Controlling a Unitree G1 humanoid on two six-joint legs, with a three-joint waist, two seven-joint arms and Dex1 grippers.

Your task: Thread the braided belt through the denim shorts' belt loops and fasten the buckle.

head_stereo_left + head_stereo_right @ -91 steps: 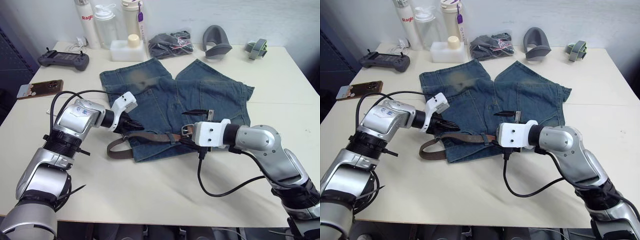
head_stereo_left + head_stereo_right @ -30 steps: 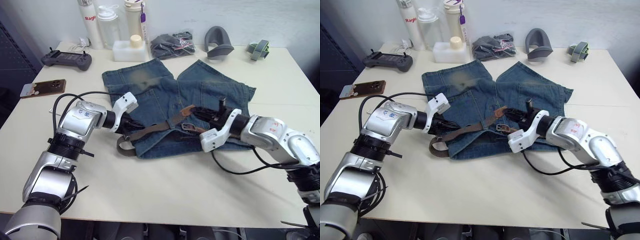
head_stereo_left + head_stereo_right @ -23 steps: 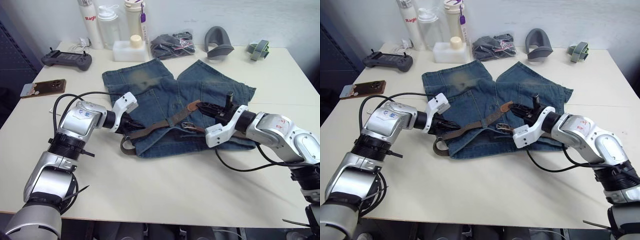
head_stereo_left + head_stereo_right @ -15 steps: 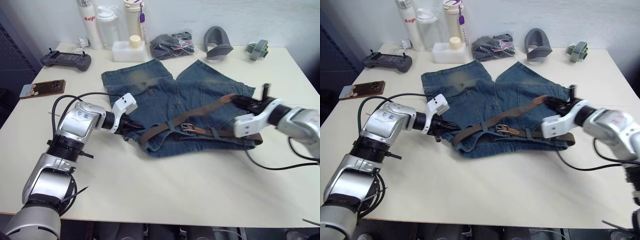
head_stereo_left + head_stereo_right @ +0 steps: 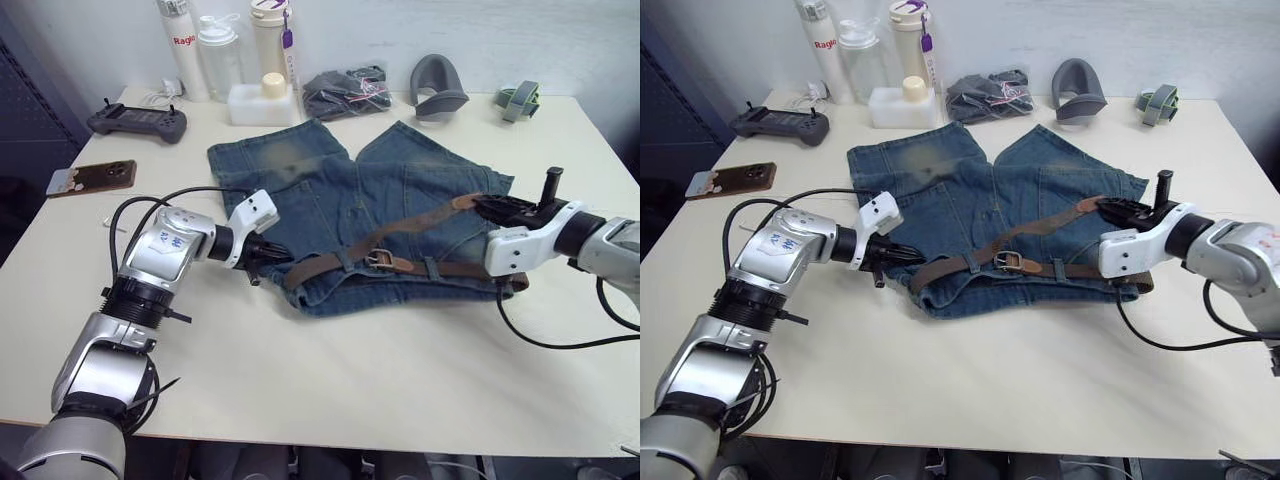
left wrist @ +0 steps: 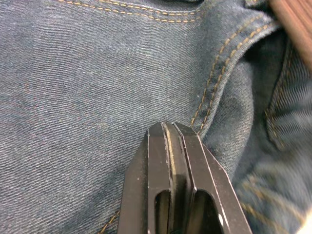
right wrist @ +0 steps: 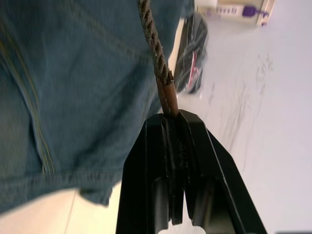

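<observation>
Left gripper (image 6: pixel 170 129) clenched, fingertips pressed onto the shorts (image 5: pixel 300 190) beside a stitched seam; cannot tell whether any denim is pinched between them. Just beyond the tips, the folded end of the belt (image 5: pixel 415 225) at the shorts' edge. Right gripper (image 7: pixel 171 117) clamped on the belt's tapered tip, held just above the far corner of the shorts.

From that tip, belt running slantwise back over the denim to the buckle (image 5: pixel 378 259), lying flat on the waistband about midway between the two grippers. Past the buckle, strap threaded under belt loops (image 5: pixel 432 268) along the waistband; far end partly hidden behind the right gripper's white housing. Prong too small to make out, so cannot tell if fastened.

Left of the left gripper, on the table (image 5: pixel 330 390): a phone (image 5: pixel 92 177). Farther off, a black controller (image 5: pixel 137 121). Beyond the shorts, along the wall: white bottle (image 5: pixel 182 45) reading "Ragle", two more bottles (image 5: pixel 222 50) with labels unreadable, a low white container (image 5: pixel 262 98), a dark fabric bundle (image 5: pixel 345 91) with pink cord. Beyond the right gripper: a grey curved piece (image 5: pixel 438 84) and a green-grey strap (image 5: pixel 518 99).
</observation>
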